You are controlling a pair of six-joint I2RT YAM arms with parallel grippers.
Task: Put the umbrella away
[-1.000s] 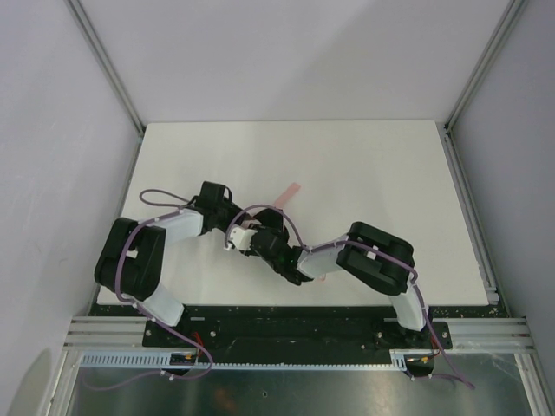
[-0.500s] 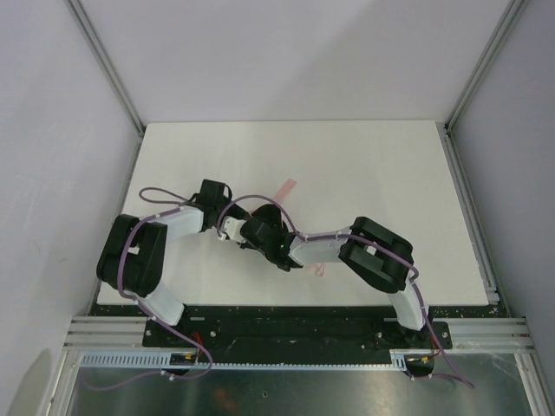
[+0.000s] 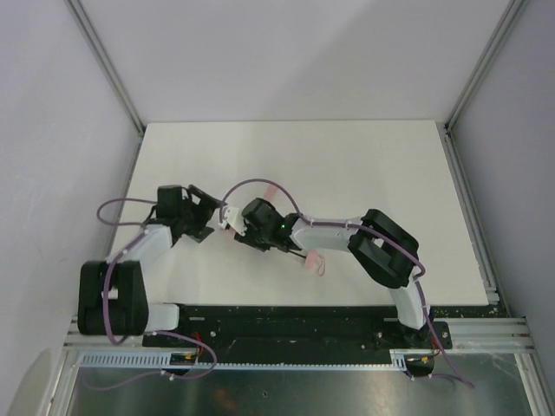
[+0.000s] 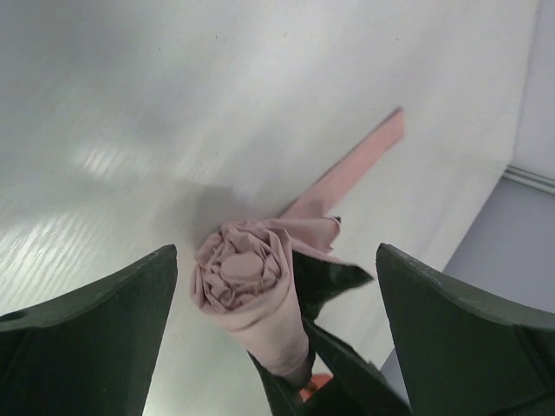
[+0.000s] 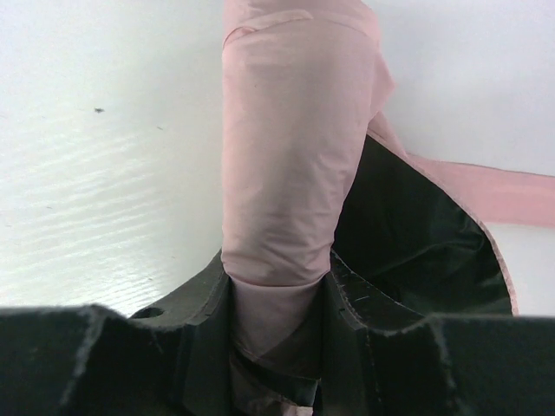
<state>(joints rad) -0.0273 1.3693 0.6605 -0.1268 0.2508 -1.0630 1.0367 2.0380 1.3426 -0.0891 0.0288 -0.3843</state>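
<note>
The umbrella (image 5: 290, 130) is a tightly rolled pale pink bundle with a flap of dark lining showing beside it. My right gripper (image 5: 277, 286) is shut on its body. In the top view that gripper (image 3: 249, 227) sits left of the table's middle and covers most of the umbrella. Only the pink closing strap (image 3: 276, 192), a bit of the rolled end, and the black shaft with its pink handle and wrist loop (image 3: 314, 263) stick out. My left gripper (image 4: 277, 260) stands wide open, with the umbrella's rolled end (image 4: 245, 276) between its fingers and touching neither. From above, the left gripper (image 3: 206, 222) is just left of the right one.
The white table (image 3: 373, 173) is bounded by grey walls and by aluminium posts at the back corners (image 3: 130, 113). A metal rail (image 3: 468, 217) runs along its right edge. The arm bases sit on the black plate (image 3: 286, 325) at the near edge.
My left gripper has opened wide, and its arm has swung back to the left. My right gripper has shifted only slightly, and stays shut on the umbrella.
</note>
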